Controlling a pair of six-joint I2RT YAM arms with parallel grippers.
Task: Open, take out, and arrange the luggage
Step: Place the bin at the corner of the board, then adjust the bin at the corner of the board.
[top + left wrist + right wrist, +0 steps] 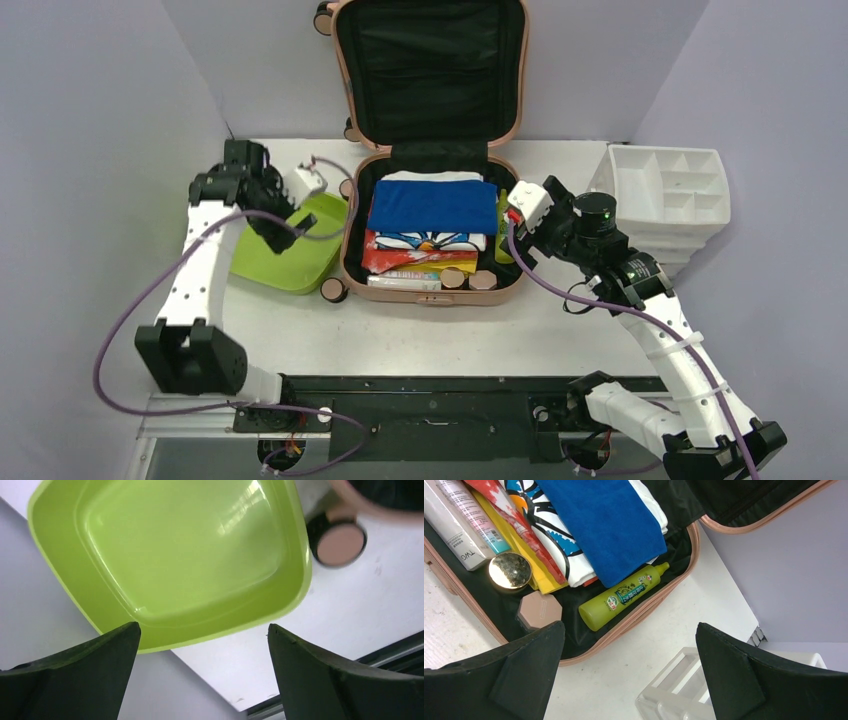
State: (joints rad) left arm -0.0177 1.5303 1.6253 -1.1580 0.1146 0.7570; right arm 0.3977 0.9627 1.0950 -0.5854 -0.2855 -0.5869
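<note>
**Case open, unpacking not yet begun**

Nearest the bases, the front of the table is bare white, so nothing has been laid out. On the left, the left gripper hangs over the lime-green tub, jaws spread wide and holding nothing. The tub shows no contents.

On the other side, the right gripper is also wide apart and empty. It is poised just off the right edge of the luggage, with the green bottle lying along the inside wall below it.

The luggage sits mid-table between tub and white organizer. Its base is packed: two tubes and a gold-lidded jar at the front, then printed fabric, then the blue towel on top. At the very back the lid stands upright against the wall.

By my reckoning, opening is finished, while taking out and arranging everything is left.
</note>
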